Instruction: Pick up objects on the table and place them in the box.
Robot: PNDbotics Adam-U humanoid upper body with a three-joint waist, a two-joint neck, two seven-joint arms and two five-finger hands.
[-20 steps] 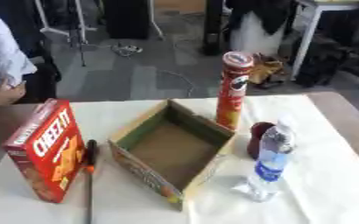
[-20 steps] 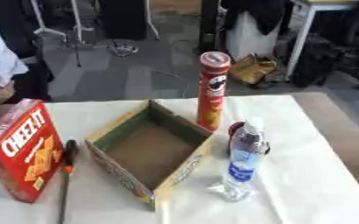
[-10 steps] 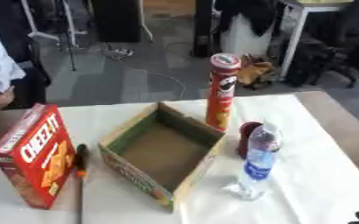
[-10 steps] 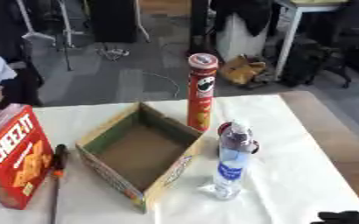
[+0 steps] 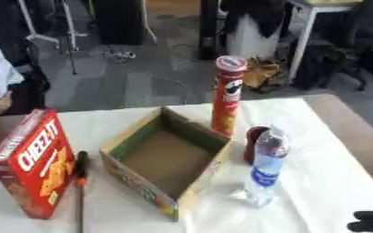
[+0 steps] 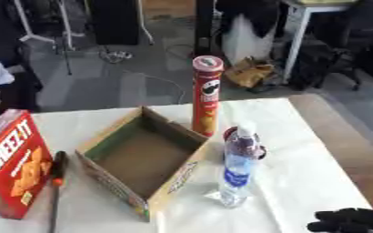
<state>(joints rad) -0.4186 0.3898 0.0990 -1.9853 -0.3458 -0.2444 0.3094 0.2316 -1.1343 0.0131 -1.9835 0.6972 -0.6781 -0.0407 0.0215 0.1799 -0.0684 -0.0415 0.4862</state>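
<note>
Open cardboard box (image 6: pixel 142 159) stands empty mid-bench, cracker box (image 5: pixel 32 161), screwdriver (image 5: pixel 81 182), crisp tube (image 6: pixel 206 95) and water bottle (image 6: pixel 237 166) ringed within reach; right hand (image 6: pixel 349 220) open, holding nothing, at lower right corner.

Matt cardboard box (image 5: pixel 167 168), clear plastic bottle (image 5: pixel 265 168), white cloth-covered table (image 5: pixel 333 182).

I see the box (image 5: pixel 170 161) mid-table; cracker box (image 5: pixel 32 161) and screwdriver (image 5: pixel 81 186) on its left, chip can (image 5: pixel 227 102) behind its right corner, bottle (image 5: pixel 263 168) and cup (image 5: pixel 253 143) on its right.
</note>
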